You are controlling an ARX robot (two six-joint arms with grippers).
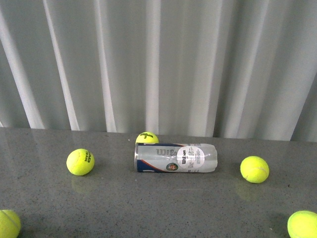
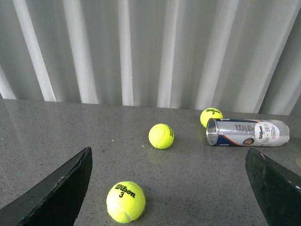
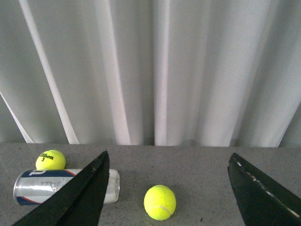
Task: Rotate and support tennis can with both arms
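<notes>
Black wedge-shaped fingers [image 2: 61, 197] of the left gripper [image 2: 168, 151] fill the lower corners of its wrist view. They are spread wide and hold nothing. The right gripper [image 3: 168, 154] shows two dark fingers [image 3: 80, 197] of the same kind, also set far apart with nothing between them.

One white pleated curtain [image 1: 158, 59] hangs across the whole back. Below it lies one grey speckled tabletop [image 1: 163, 208].

One tennis can [image 1: 176, 158], a clear plastic cylinder with a metal rim and a navy, white and orange label, lies on its side. It rests toward the back of the tabletop, about midway across. Its rim end points to the robot's left and its rounded clear end to the right. Both grippers are well apart from it.

The front view shows five yellow-green tennis balls:
- one just behind the can's rim end [image 1: 147, 138]; whether it touches the can cannot be told
- one to the left of the can [image 1: 80, 161]
- one to the right of the can [image 1: 254, 169]
- one cut off at each near corner [image 1: 7, 224] [image 1: 303, 224]

The left wrist view takes in four of the balls, one only a sliver at the right edge, and the right wrist view two.

The can reads "Wilson" in dark letters on a white patch and again in large pale letters on its silvery band, above a round emblem. Its finer print is too small to read. In the left wrist view the ball behind the can and the nearest ball each read "Wilson 3".
</notes>
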